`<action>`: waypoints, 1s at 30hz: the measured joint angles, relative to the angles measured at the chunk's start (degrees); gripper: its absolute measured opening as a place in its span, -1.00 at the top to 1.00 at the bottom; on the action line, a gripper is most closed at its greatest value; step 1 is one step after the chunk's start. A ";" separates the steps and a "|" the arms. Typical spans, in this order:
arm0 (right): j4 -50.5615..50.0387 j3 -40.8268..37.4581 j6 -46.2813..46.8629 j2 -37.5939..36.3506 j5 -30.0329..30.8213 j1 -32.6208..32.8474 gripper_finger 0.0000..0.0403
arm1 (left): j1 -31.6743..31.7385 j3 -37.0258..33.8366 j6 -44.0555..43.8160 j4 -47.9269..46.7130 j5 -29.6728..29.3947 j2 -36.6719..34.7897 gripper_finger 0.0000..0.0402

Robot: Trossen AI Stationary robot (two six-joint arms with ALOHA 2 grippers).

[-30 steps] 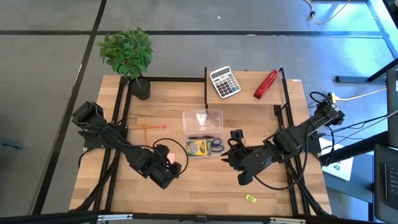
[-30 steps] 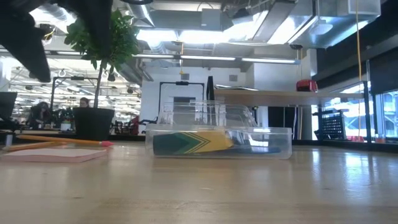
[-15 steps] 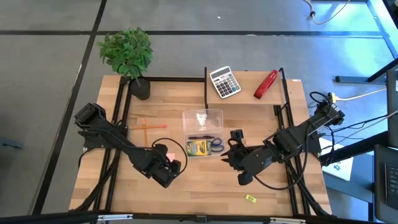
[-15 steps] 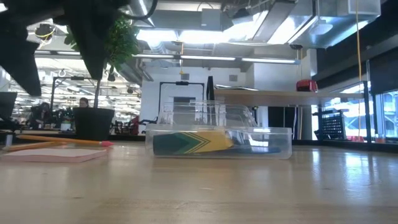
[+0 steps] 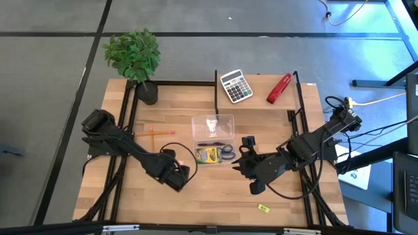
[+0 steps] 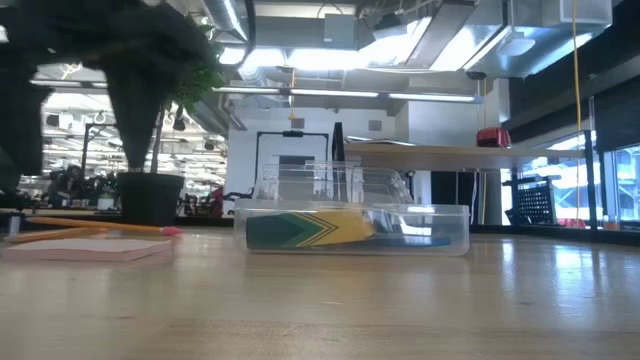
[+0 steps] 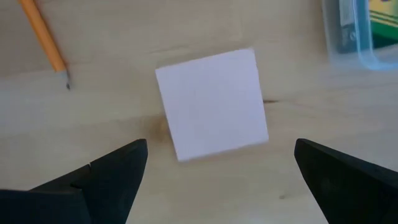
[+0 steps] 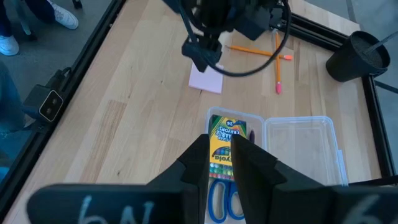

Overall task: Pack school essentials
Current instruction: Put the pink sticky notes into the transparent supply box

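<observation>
Pink note pad (image 7: 212, 104), left gripper (image 7: 221, 171) nearer

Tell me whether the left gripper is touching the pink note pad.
Apart. In the left wrist view the left gripper hangs open above the pink note pad, with bare table showing between each finger and the pad's edges.

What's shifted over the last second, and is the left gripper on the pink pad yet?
The left gripper has edged along the table over the pink note pad, jaws wide open, gripping nothing. The right gripper stayed near-closed beside the clear box; the crayon box, scissors and orange pencils haven't moved.
</observation>
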 joint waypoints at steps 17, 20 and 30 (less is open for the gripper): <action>0.09 0.00 -0.09 -0.01 0.02 0.02 0.66 | 0.38 -0.02 -2.07 2.80 -0.25 3.86 -0.99; 0.09 0.00 0.03 -0.01 0.02 0.02 0.66 | -0.24 -0.02 -3.31 2.71 -0.38 4.43 -0.99; 0.11 0.00 0.04 -0.02 0.02 0.02 0.66 | -0.83 -0.02 -5.36 3.26 -2.78 6.32 -0.99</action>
